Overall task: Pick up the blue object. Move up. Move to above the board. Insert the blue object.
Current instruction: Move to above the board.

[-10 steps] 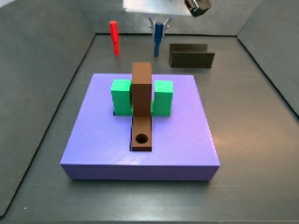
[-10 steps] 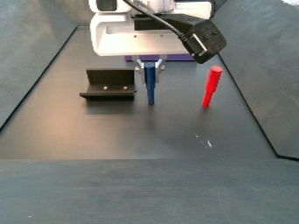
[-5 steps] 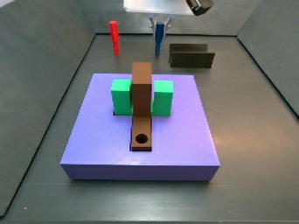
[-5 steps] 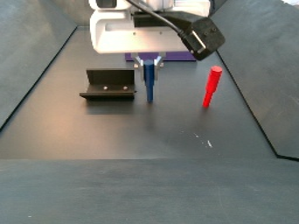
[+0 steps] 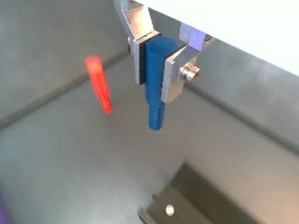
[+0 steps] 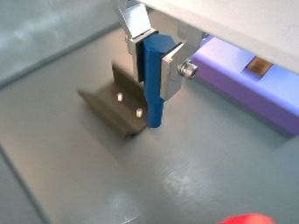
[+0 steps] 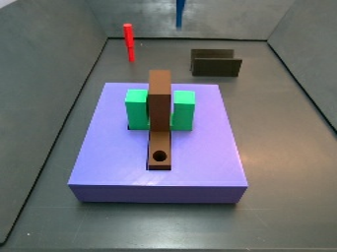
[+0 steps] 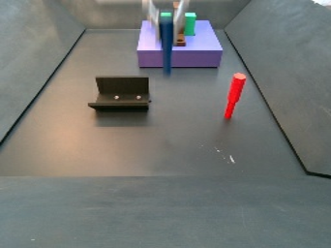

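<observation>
My gripper (image 5: 155, 86) is shut on the blue object (image 5: 153, 92), a peg held upright with its thinner lower end sticking out below the fingers. Both wrist views show this grip (image 6: 156, 86). In a side view the peg (image 8: 168, 46) hangs well above the floor, with the gripper (image 8: 168, 15) at the top edge. In a side view only the peg's lower end (image 7: 179, 12) shows; the gripper is out of frame. The purple board (image 7: 198, 157) carries two green blocks (image 7: 136, 108) and a brown bar (image 7: 160, 108) with a round hole (image 7: 161, 156).
A red peg (image 7: 129, 41) stands upright on the floor behind the board, and shows in a side view (image 8: 234, 95) and a wrist view (image 5: 100, 83). The dark fixture (image 7: 216, 63) stands on the floor, seen also in a side view (image 8: 120, 94) and a wrist view (image 6: 117, 107). Grey walls slope up around the floor.
The gripper has risen with the blue peg in it, lifting the peg off the floor. The gripper body has left the top of a side view.
</observation>
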